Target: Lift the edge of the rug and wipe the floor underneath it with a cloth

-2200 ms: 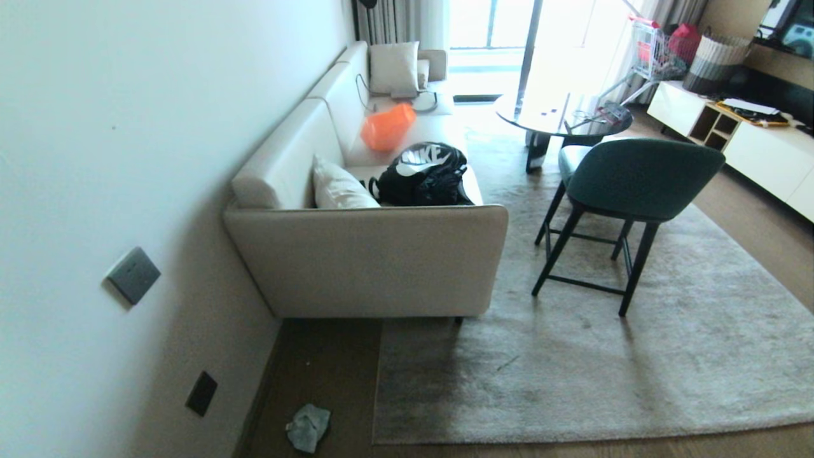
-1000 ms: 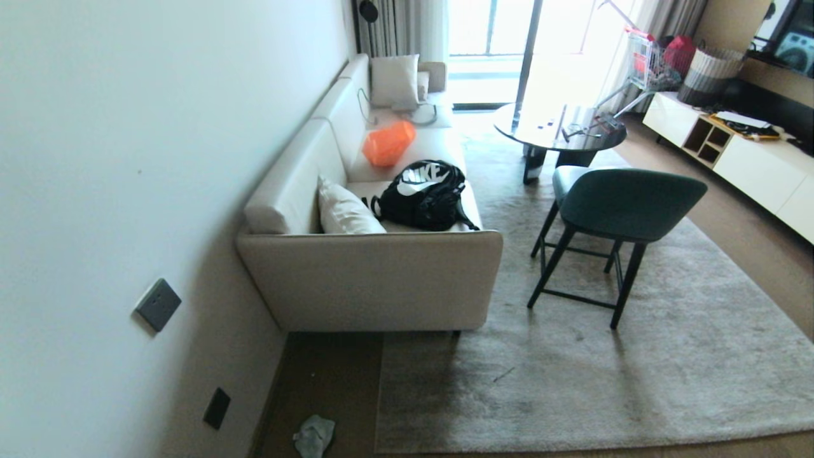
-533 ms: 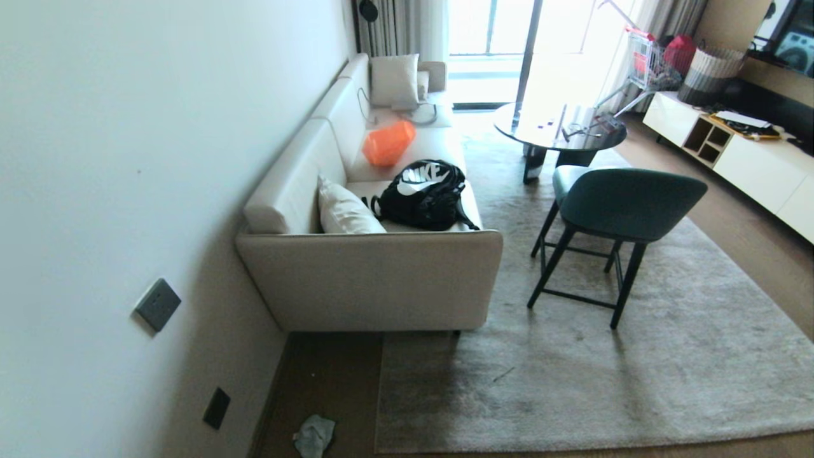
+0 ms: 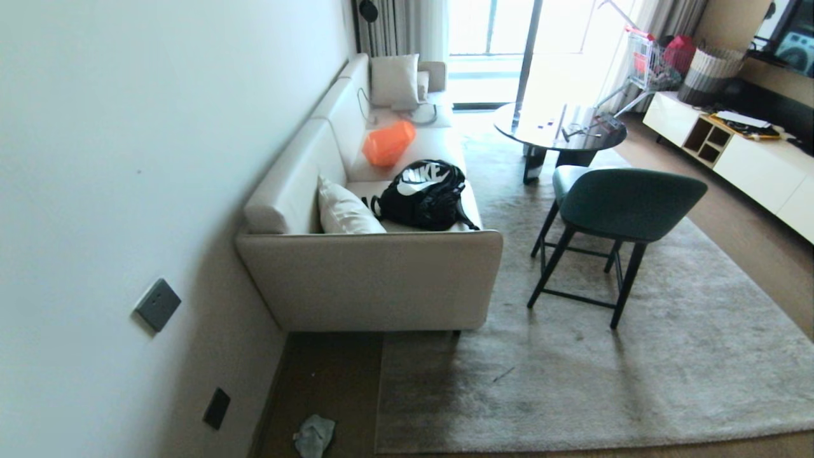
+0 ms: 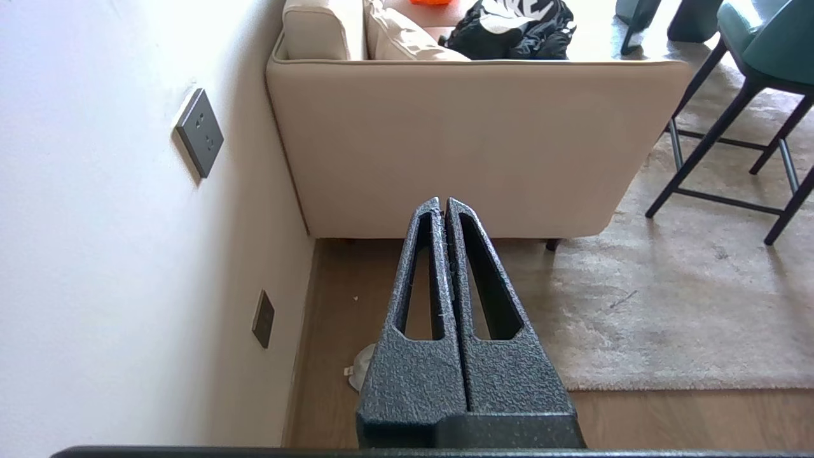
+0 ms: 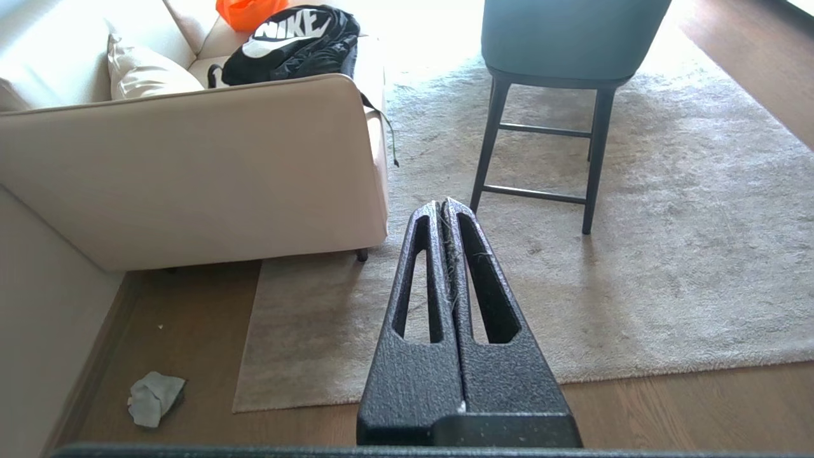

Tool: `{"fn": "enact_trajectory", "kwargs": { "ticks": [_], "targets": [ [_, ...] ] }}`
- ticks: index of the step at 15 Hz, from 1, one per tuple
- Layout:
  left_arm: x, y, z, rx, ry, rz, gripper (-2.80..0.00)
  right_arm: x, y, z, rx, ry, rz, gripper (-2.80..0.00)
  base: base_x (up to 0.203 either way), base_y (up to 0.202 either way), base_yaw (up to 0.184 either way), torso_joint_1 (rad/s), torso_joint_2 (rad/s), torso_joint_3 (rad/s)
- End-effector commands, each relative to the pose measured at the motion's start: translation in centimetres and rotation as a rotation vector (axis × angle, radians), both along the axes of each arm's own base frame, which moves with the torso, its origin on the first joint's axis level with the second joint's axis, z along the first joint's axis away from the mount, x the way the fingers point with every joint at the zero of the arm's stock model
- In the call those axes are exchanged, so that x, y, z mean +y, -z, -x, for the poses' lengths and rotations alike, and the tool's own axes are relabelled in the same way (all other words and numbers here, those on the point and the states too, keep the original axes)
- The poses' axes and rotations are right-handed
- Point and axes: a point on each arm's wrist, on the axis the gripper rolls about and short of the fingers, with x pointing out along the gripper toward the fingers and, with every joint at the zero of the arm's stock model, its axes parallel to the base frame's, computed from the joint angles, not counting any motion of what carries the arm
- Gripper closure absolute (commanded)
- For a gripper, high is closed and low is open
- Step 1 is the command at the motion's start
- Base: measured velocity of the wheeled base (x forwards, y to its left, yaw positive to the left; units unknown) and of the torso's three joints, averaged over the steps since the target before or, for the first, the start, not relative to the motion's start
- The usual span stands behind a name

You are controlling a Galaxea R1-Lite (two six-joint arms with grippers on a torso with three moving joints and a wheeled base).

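I noted both grippers, left (image 5: 443, 205) and right (image 6: 443, 205), pressed together and empty, parked short of the crumpled pale grey-blue cloth (image 4: 314, 436) at lower left beside the flat light grey plush rug (image 4: 604, 375).

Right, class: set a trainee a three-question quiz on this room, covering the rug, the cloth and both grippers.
1. True or false: the cloth lies on the rug.
2. What stands on the rug beside the sofa? A) green chair B) ladder C) bicycle
3. Fill in: the left gripper and the right gripper are both ____.

Key: 1 false, it lies on the bare floor near the wall; 2 A; 3 shut.
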Motion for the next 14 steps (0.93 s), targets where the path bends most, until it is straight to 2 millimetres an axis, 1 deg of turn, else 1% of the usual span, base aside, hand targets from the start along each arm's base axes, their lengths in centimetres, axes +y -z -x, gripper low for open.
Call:
{"fn": "enact_trajectory", "kwargs": {
  "ticks": [1, 14],
  "targets": [
    [0.00, 0.00, 0.00, 0.000, 0.000, 0.000, 0.00, 0.00, -0.01, -0.01, 0.001, -0.001, 0.000, 0.00, 0.000, 0.000, 0.000, 0.000, 0.00, 0.000],
    [0.00, 0.00, 0.00, 0.000, 0.000, 0.000, 0.00, 0.00, -0.01, -0.01, 0.001, -0.001, -0.001, 0.00, 0.000, 0.000, 0.000, 0.000, 0.00, 0.000]
  ]
}}
